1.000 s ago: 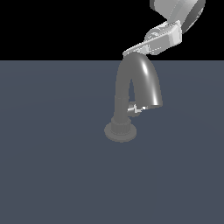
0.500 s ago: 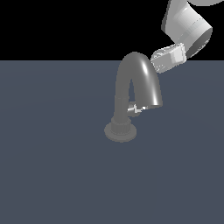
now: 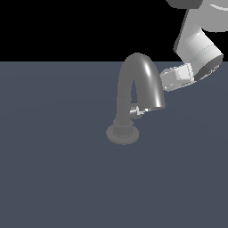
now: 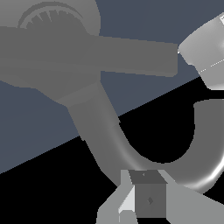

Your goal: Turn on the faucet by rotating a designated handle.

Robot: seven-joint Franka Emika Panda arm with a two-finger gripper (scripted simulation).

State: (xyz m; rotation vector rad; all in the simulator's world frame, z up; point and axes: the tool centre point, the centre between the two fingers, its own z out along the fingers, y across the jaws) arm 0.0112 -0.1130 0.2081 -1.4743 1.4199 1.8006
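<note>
We see one flat grey-blue surface (image 3: 53,178) under a black backdrop, with no other loose items on it. One faucet (image 3: 136,84) stands a little to the exterior view's right of centre: round base (image 3: 122,134), ribbed collar, column, then the thick arched spout coming down toward the exterior view's right. One handle (image 3: 137,110), a small bright stub, sticks out from the lower column under the arch, between column and spout end. The spout end hangs just beside the handle and partly boxes it in from the exterior view's right.

Further right, one arm (image 3: 198,49) comes in from the upper corner. Its gripper (image 3: 177,76) sits just beside the outer side of the spout arch, above the handle and apart from it. We can't tell whether it touches the spout.

In the wrist view the faucet (image 4: 109,131) fills the frame, base (image 4: 52,19) and curved tube close to the camera, with finger parts (image 4: 144,199) at the edge. We can't tell how far the claw is spread, and we see nothing between the fingers.
</note>
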